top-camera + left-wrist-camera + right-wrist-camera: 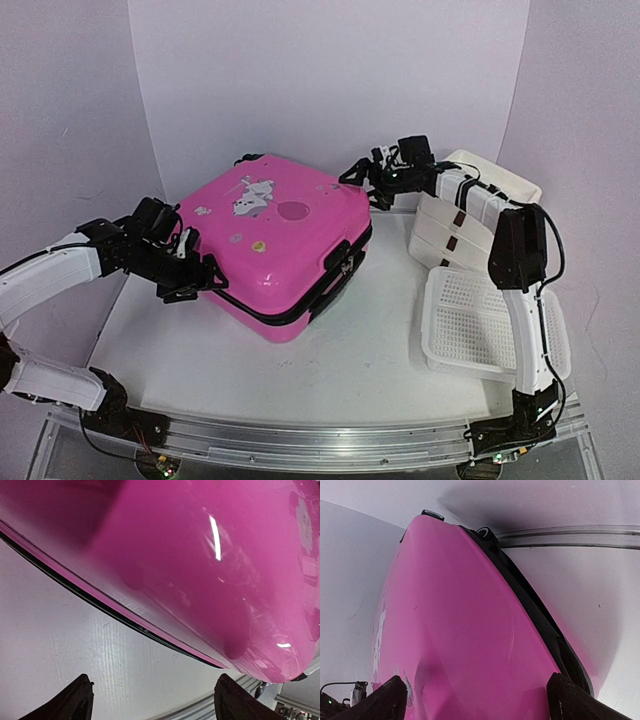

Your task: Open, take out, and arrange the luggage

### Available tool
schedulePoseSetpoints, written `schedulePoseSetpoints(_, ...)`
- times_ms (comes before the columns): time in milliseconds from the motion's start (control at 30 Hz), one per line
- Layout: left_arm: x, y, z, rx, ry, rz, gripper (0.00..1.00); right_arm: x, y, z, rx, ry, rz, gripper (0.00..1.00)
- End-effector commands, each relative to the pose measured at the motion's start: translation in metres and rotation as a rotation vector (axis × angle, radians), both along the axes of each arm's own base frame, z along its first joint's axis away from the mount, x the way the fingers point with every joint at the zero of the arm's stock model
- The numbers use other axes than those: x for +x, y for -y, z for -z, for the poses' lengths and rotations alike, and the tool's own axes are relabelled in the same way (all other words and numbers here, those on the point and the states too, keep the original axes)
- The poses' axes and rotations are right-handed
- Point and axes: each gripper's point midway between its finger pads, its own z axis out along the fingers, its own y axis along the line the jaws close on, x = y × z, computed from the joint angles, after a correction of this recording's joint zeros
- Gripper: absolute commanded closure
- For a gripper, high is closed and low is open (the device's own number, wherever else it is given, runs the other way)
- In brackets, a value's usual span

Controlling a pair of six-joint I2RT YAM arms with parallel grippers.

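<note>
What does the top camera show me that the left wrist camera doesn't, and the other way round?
Top only: the drawer stack, the mesh basket and the cartoon print on the luggage. Left wrist only: a close look at the black zip band, just ahead of the open left tool. Shared: the luggage's pink shell on the table.

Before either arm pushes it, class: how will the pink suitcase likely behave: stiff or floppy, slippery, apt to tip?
Probably stiff: the pink suitcase keeps a moulded shape. Likely slippery: its gloss shows highlights. Lying flat on the table, it should slide, not tip.
</note>
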Motion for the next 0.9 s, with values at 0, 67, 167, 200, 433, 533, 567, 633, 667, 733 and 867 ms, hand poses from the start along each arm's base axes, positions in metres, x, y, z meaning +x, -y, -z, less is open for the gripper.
schedulePoseSetpoints(0,0.028,-0.028,-0.013,0.136,0.102,-0.096,0.13,-0.103,-0.085,-0.044,0.232,-0.066,-0.371,0.02)
schedulePoseSetpoints(67,0.030,-0.040,-0.008,0.146,0.082,-0.122,0.12,-0.124,-0.093,-0.038,0.219,-0.084,-0.393,0.02)
schedulePoseSetpoints(167,0.033,-0.063,-0.007,0.155,0.073,-0.175,0.11,-0.157,-0.100,-0.030,0.189,-0.108,-0.401,0.02)
schedulePoseSetpoints(200,0.034,-0.071,-0.011,0.159,0.085,-0.196,0.09,-0.166,-0.100,-0.026,0.178,-0.119,-0.395,0.02)
schedulePoseSetpoints(433,0.040,-0.096,-0.030,0.238,0.147,-0.223,0.01,-0.235,-0.108,-0.031,0.149,-0.085,-0.403,0.02)
schedulePoseSetpoints(533,0.045,-0.106,-0.035,0.288,0.158,-0.254,0.01,-0.264,-0.114,-0.033,0.137,-0.082,-0.447,0.02)
schedulePoseSetpoints(567,0.046,-0.111,-0.037,0.304,0.163,-0.266,0.01,-0.273,-0.113,-0.033,0.121,-0.077,-0.455,0.02)
schedulePoseSetpoints(633,0.046,-0.120,-0.043,0.338,0.176,-0.295,0.01,-0.279,-0.098,-0.023,0.033,-0.066,-0.411,0.02)
schedulePoseSetpoints(667,0.044,-0.126,-0.046,0.356,0.184,-0.315,0.00,-0.280,-0.085,-0.016,-0.030,-0.058,-0.374,0.02)
schedulePoseSetpoints(733,0.037,-0.133,-0.053,0.368,0.194,-0.345,0.01,-0.281,-0.054,-0.002,-0.197,-0.027,-0.284,0.02)
schedulePoseSetpoints(867,0.019,-0.130,-0.074,0.275,0.241,-0.354,0.01,-0.286,-0.003,0.014,-0.373,0.029,-0.159,0.02)
